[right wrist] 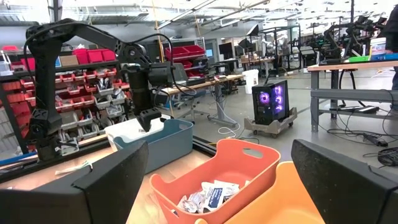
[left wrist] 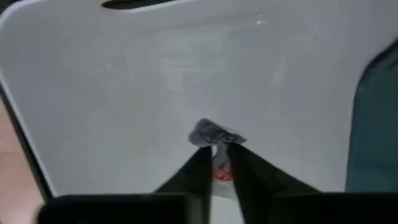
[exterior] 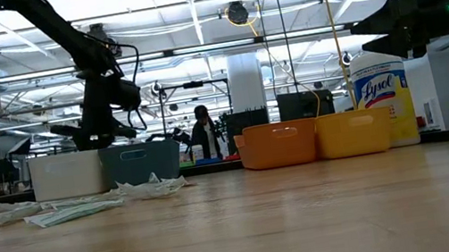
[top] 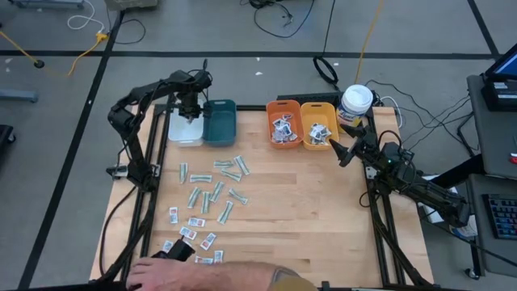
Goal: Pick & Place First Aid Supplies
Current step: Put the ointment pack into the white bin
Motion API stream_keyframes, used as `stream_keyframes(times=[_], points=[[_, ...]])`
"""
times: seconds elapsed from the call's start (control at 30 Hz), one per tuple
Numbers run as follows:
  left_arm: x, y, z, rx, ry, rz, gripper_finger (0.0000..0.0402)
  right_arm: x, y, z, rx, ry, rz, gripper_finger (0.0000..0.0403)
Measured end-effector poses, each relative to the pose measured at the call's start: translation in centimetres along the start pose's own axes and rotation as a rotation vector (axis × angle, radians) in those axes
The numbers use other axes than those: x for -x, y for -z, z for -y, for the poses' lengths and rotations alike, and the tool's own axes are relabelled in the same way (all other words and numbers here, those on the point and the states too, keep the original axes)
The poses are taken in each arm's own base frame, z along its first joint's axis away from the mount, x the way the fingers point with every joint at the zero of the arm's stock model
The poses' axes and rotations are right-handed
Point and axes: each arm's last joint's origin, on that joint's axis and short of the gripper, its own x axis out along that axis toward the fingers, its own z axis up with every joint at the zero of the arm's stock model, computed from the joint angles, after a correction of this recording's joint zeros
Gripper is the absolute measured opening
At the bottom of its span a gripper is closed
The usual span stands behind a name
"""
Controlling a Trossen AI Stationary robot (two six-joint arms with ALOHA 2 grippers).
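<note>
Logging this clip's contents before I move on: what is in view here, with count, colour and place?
white bin: one, table's far left.
teal bin: one, beside the white bin.
orange bins: two, darker and lighter, far centre, holding packets.
Lysol canister: one, white and yellow, far right.
loose packets: about eighteen, pale green and white with red print, table's left half.
held packet: one, white with red print, over the white bin.
person's arm: one, near edge.
left gripper: pinching the held packet.
right gripper: open, by the lighter orange bin.
</note>
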Motion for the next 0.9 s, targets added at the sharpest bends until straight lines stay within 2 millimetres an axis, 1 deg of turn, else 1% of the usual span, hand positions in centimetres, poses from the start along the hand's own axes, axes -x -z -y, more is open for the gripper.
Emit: stream_keyframes(times=[0.23, 0.3, 0.4, 0.57, 0.7, 0.8, 0.9], points=[[0.0, 0.1, 0.0, 0.005, 0.014, -0.022, 0.0218, 0.0, 0.0, 0.0, 0.000, 0.000, 0.000, 0.0392], [0.0, 0.1, 0.0, 0.006, 0.015, -0.020, 0.0251, 0.0, 0.0, 0.0, 0.000, 0.000, 0.000, 0.0392], [0.0, 0.2, 0.0, 0.021, 0.026, -0.025, 0.0284, 0.0, 0.0, 0.0, 0.000, 0.000, 0.000, 0.0392], [0.6, 0.3, -0.1, 0.012, 0.051, -0.018, 0.0308, 0.0, 0.0, 0.0, 0.000, 0.000, 0.000, 0.0392], [1.3, 0.5, -0.3, 0.011, 0.062, 0.008, 0.0307, 0.0, 0.0, 0.0, 0.000, 0.000, 0.000, 0.0392], [2.8, 1.0, -0.8, -0.024, 0.084, 0.052, 0.0298, 0.0, 0.0, 0.0, 0.000, 0.000, 0.000, 0.0392], [4.9, 2.1, -1.3, -0.128, 0.123, 0.095, 0.0287, 0.0, 0.0, 0.0, 0.000, 0.000, 0.000, 0.0392]])
